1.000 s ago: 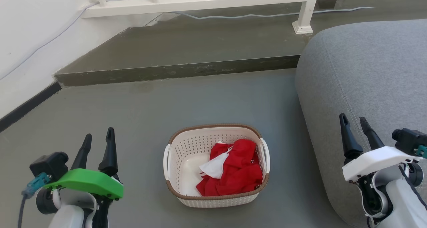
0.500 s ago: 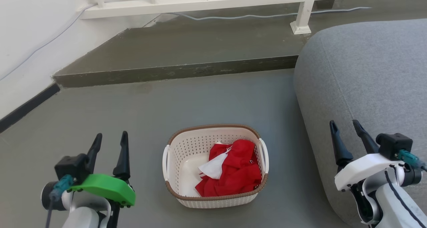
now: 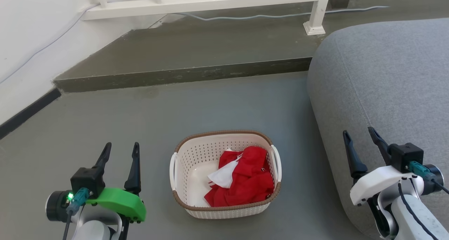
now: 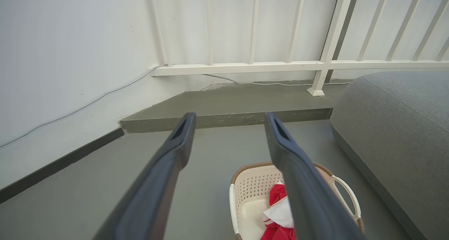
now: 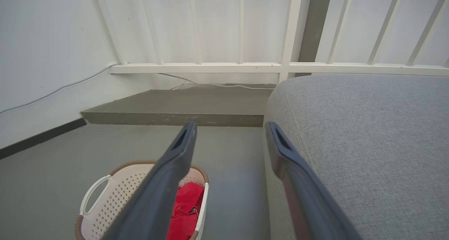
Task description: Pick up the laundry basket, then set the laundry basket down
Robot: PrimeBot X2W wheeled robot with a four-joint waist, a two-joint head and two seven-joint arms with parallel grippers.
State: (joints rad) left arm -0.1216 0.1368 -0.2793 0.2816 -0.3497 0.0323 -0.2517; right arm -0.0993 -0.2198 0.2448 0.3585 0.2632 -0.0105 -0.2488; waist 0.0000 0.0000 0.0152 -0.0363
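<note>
The laundry basket (image 3: pixel 196 155) is cream-white and perforated, with a brown rim and white side handles. It rests on the grey floor and holds red and white cloth (image 3: pixel 245 180). My left gripper (image 3: pixel 120 147) hangs open to the basket's left, apart from it. Over by the sofa's edge my right gripper (image 3: pixel 358 134) is open too, well to the basket's right. The left wrist view has the basket (image 4: pixel 252 184) low between and under the fingers (image 4: pixel 179 141). In the right wrist view the basket (image 5: pixel 115 194) sits at lower left.
A grey sofa (image 3: pixel 386 75) fills the right side. A raised concrete step (image 3: pixel 182 75) runs behind the basket, with a white railing (image 3: pixel 210 1) and a cable beyond. A white wall with a dark skirting (image 3: pixel 24 110) borders the left.
Both grippers have moved inward toward the basket and sunk a little lower in the view. The basket lies where it was; the camera has shifted slightly.
</note>
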